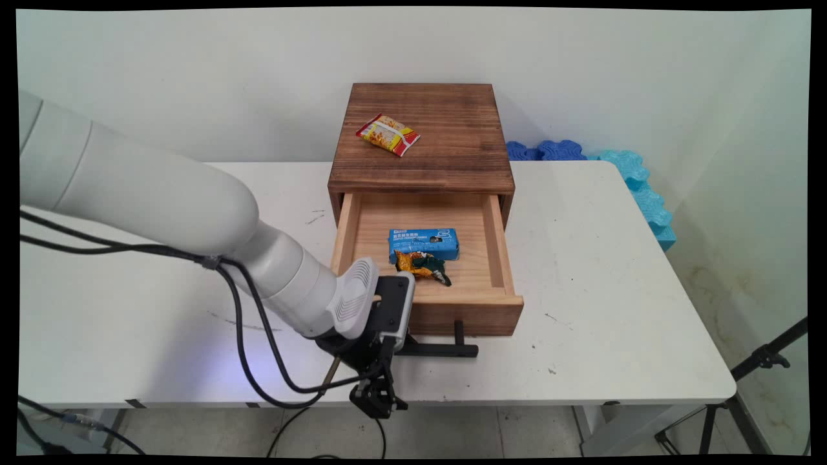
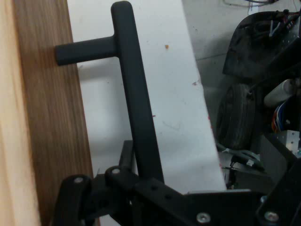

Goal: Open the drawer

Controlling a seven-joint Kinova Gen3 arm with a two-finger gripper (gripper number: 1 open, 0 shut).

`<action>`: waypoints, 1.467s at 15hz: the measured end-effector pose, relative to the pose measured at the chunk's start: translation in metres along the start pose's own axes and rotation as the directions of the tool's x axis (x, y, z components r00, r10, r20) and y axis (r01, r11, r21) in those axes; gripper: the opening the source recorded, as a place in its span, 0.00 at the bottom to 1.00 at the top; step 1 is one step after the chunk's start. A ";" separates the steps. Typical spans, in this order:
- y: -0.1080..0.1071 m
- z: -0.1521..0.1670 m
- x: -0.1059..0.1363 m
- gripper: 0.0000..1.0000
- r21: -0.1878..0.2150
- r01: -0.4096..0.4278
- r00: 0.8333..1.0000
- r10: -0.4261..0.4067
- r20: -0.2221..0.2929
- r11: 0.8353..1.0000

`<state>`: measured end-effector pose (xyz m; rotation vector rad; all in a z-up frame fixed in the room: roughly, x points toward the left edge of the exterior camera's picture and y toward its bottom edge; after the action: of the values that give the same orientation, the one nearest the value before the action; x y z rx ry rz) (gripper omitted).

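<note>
A dark wooden box stands at the table's far middle with its light wooden drawer pulled out toward the near edge. My gripper sits low in front of the drawer, shut on the left end of its black bar handle. The hand view shows the bar running down into the gripper's linkage, beside the drawer front. Inside the drawer lie a blue packet and, just in front of it, a crumpled gold and green wrapper. A yellow and red snack packet rests on the box top.
Blue foam pieces and light blue ones lie behind the table's far right corner. A black tripod leg stands off the right side. The table's near edge runs just below my gripper, with black cables hanging there.
</note>
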<state>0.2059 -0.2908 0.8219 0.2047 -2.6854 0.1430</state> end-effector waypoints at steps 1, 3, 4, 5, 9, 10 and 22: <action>0.003 0.000 0.001 1.00 0.002 -0.001 1.000 0.001 -0.001 1.000; 0.008 0.001 0.002 1.00 0.005 -0.002 1.000 0.002 -0.004 1.000; 0.011 0.001 0.002 1.00 0.007 0.000 1.000 0.000 -0.005 1.000; 0.013 0.000 0.003 1.00 0.008 0.003 1.000 -0.003 -0.006 1.000; 0.021 0.000 0.006 1.00 0.009 0.035 0.999 -0.035 -0.015 0.999; 0.023 0.000 0.007 1.00 0.008 0.043 0.999 -0.043 -0.016 0.999; 0.044 -0.004 0.006 1.00 -0.017 0.106 0.994 -0.107 -0.035 0.994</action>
<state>0.1945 -0.2477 0.8248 0.3367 -2.6323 0.0929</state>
